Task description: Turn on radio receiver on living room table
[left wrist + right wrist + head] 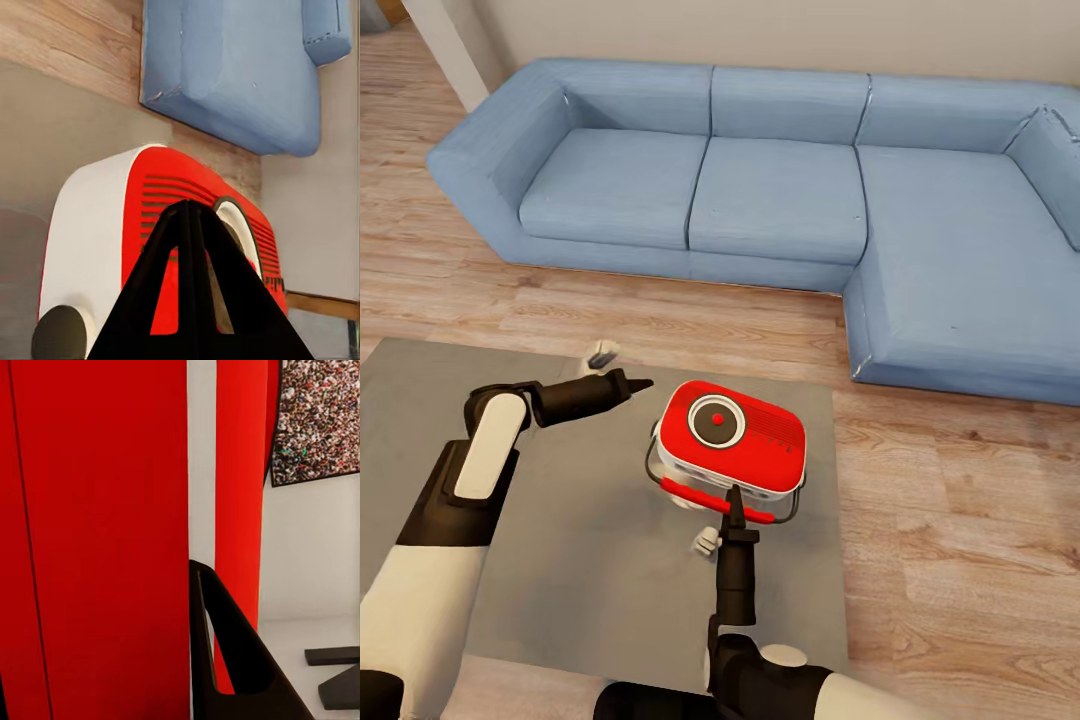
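Observation:
The radio receiver [732,440] is held up by its handle above the grey table [580,530], its red face up with a round black-ringed dial and white sides. My right gripper [735,492] points at the radio's near edge, its tip against the red handle bar there. Its fingers are closed around the bar. In the right wrist view the radio's red surface [97,540] is very close, and one black finger [232,652] shows in front of it. My left gripper [638,384] hovers just left of the radio, shut and holding nothing. In the left wrist view its fingertips [187,206] meet in front of the radio [150,225].
A blue L-shaped sofa [780,190] runs along the far side and down the right, with wood-plank floor [960,520] between it and the table. The radio is held near the table's right edge. A crowd picture [319,420] hangs on a pale wall.

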Available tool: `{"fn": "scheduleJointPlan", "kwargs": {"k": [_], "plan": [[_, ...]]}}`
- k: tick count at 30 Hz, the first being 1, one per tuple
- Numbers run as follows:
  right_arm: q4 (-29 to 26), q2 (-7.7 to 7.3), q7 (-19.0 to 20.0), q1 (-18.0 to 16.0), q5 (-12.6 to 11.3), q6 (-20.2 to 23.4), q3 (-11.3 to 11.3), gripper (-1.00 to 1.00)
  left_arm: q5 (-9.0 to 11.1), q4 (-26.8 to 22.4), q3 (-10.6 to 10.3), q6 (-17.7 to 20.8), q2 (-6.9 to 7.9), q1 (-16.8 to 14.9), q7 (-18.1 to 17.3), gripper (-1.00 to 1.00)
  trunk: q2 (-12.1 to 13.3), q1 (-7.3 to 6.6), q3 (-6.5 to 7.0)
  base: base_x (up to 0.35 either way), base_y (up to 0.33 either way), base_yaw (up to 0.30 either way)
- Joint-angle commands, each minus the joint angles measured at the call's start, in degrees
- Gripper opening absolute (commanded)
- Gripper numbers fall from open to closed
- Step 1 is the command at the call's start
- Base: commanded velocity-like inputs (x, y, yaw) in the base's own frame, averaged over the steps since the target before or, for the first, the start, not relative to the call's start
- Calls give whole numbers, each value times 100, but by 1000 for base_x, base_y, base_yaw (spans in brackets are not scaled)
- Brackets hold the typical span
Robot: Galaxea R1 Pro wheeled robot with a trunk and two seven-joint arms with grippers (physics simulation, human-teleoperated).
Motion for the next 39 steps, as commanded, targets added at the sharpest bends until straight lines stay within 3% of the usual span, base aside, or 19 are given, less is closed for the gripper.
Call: {"fn": "scheduleJointPlan", "kwargs": {"k": [1, 5, 6, 7, 8, 13, 22, 29, 32, 34, 35, 36, 39], "plan": [[-3, 0, -5, -1, 19, 9, 5, -100, 34, 33, -33, 0, -33, -33, 33, -100, 0, 0, 0, 0, 0, 0], [-4, 0, -5, -1, 26, 10, 10, -100, 178, 161, -162, 0, -163, -162, 162, -100, 0, 0, 0, 0, 0, 0], [-2, 0, -6, -1, 26, 10, 11, -100, 2639, 684, -669, 0, -188, -859, 2667, -100, 0, 0, 0, 0, 0, 0], [-2, 0, -6, -1, 27, 10, 11, -100, 2879, 673, -680, 0, -191, -887, 2913, -100, 0, 0, 0, 0, 0, 0], [-3, 0, -6, -1, 27, 10, 12, -100, 3307, 639, -693, 0, -193, -927, 3351, -100, 0, 0, 0, 0, 0, 0], [-2, 0, -9, -1, 27, 10, 12, -100, 3805, 601, -713, 0, -228, -1080, 3903, -100, 0, 0, 0, 0, 0, 0], [-9, 0, -9, -1, 29, 215, 17, -100, 3926, 588, -717, 0, -401, -1152, 4015, -100, 0, 0, 0, 0, 0, 0], [-10, 0, -9, -1, 31, 271, 13, -100, 3964, 617, -718, 0, -452, -1334, 4110, -100, 0, 0, 0, 0, 0, 0], [-10, 0, -6, -1, 28, 275, 12, -100, 4346, 684, -931, 0, -463, -1423, 4527, -100, 0, 0, 0, 0, 0, 0], [-10, 0, -6, -1, 27, 274, 12, -100, 4871, 786, -1359, 0, -478, -1577, 4937, -100, 0, 0, 0, 0, 0, 0], [-10, 0, -5, -1, 27, 274, 12, -100, 5310, 863, -1664, -10, -512, -1688, 5338, -100, 0, 0, 0, 0, 0, 0], [-10, 0, -5, -1, 27, 276, 12, -100, 5446, 880, -1735, -13, -531, -1716, 5487, -100, 0, 0, 0, 0, 0, 0], [-10, 0, -5, -1, 27, 274, 14, -100, 6008, 915, -1948, -21, -654, -1796, 6411, -100, 0, 0, 0, 0, 0, 0]]}}
